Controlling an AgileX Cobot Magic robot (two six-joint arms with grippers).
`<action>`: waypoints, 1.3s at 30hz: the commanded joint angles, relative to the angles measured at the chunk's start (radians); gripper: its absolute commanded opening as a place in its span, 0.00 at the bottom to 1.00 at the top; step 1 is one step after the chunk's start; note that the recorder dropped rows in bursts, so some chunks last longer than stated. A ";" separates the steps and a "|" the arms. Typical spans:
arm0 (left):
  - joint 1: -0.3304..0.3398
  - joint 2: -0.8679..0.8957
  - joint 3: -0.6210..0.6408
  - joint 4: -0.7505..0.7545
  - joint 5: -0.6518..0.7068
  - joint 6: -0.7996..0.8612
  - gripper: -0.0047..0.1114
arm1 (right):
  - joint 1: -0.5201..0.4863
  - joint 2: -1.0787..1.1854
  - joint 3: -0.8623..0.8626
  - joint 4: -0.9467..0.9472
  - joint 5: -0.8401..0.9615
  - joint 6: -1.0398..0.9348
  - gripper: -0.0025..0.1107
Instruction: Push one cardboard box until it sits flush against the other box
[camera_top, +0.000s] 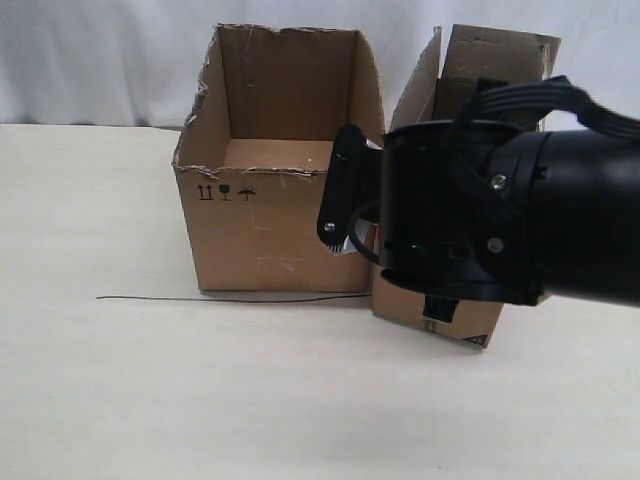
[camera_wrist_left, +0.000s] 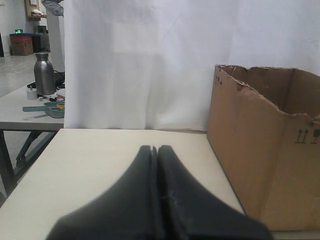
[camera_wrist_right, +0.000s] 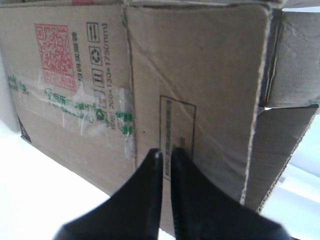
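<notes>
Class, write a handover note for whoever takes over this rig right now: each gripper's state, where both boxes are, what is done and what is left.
Left gripper: shut, empty, above the table, apart from the wide box.
Right gripper: shut, empty, tips at the narrow box's side wall.
Boxes: side by side, close at the base; the narrow box sits skewed.
Done: boxes near each other; the right arm hides the seam.
Left: probably push until the sides sit flush, then check.

Setting: a lab or workshop room. A white curtain (camera_wrist_left: 150, 65) screens the pale table (camera_wrist_left: 100, 155). Beyond it, a second table (camera_wrist_left: 15, 119) carries a steel bottle (camera_wrist_left: 44, 74) and small tools (camera_wrist_left: 47, 107).
</notes>
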 joint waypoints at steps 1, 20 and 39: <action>-0.007 -0.003 0.003 0.000 -0.012 0.001 0.04 | -0.006 0.001 0.005 -0.050 -0.002 0.006 0.07; -0.007 -0.003 0.003 0.000 -0.012 0.001 0.04 | -0.060 0.003 0.005 -0.058 -0.002 0.055 0.07; -0.007 -0.003 0.003 -0.003 -0.005 0.001 0.04 | -0.065 -0.633 0.017 0.165 -0.164 0.292 0.07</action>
